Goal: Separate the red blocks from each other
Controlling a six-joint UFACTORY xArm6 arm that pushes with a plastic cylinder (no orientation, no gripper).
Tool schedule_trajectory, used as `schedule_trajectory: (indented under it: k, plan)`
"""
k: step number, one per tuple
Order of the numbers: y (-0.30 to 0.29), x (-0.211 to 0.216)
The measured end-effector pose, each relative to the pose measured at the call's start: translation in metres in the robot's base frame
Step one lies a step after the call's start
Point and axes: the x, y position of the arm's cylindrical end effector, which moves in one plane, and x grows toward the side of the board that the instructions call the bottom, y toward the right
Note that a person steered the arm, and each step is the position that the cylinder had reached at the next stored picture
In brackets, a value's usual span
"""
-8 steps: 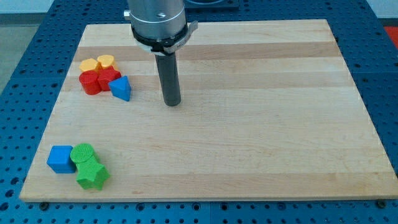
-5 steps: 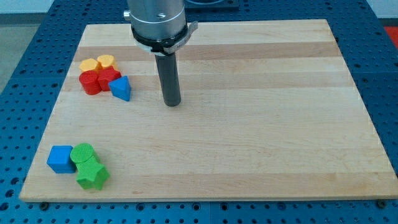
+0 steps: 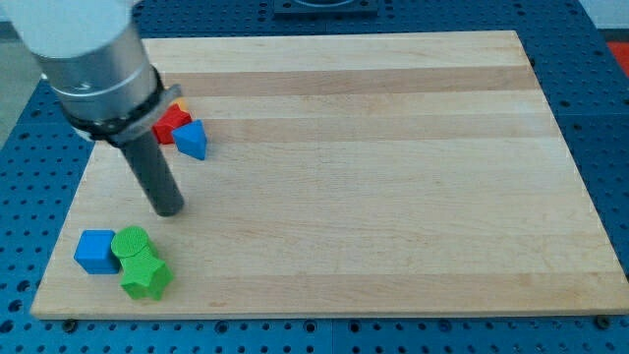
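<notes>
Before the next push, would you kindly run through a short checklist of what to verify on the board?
1. My tip located: ok, below the red cluster and above the green blocks.
2. Both red blocks visible: not ok, only one red block shows; the arm hides the rest.
3. Red blocks separated: cannot tell.
4. Blue triangular block position: ok, touching the red block's right side, so it may get pushed along.
5. Tip clear of the lower group: ok, blue cube, green cylinder and green star sit apart from it.
</notes>
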Motion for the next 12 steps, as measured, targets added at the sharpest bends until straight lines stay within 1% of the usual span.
schedule_trajectory:
  k: [2, 3, 4, 5, 6, 7, 9, 10, 11, 12]
  plan:
    - [-0.100, -0.039]
    - [-0.105, -0.051]
    - [-0.105, -0.071]
    - [-0.084, -0.071]
    - [-0.044, -0.071]
    - [-0.033, -0.071]
    - [-0.066, -0.073]
    - [-0.056, -0.100]
    - [-0.042, -0.100]
    - [-0.006, -0.100]
